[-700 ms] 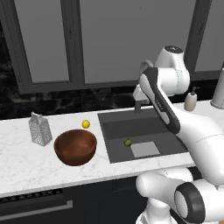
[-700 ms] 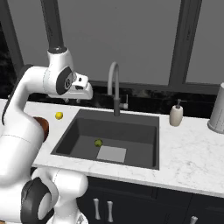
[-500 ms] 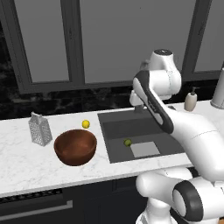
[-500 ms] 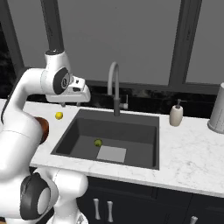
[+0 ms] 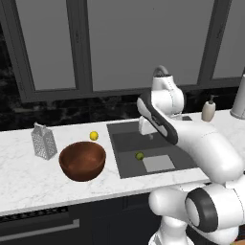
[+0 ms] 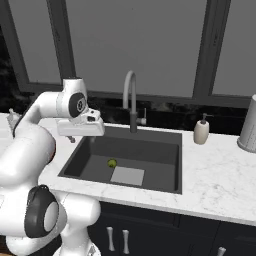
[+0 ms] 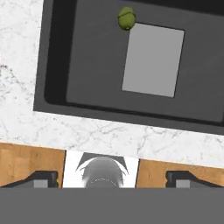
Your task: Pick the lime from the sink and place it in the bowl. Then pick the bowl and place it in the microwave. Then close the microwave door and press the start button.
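The small yellow-green lime lies on the floor of the dark sink, beside a pale square patch. My gripper hangs open over the sink's edge, above and short of the lime, with nothing between its fingers. The reddish-brown wooden bowl stands on the counter left of the sink and holds nothing. The microwave and its door are out of view.
A yellow lemon and a box grater sit on the counter near the bowl. A curved faucet rises behind the sink. A soap dispenser and a steel canister stand to the right.
The hand has come down and moved left, from up near the faucet to low over the sink's edge. Lime, bowl and lemon have not moved.
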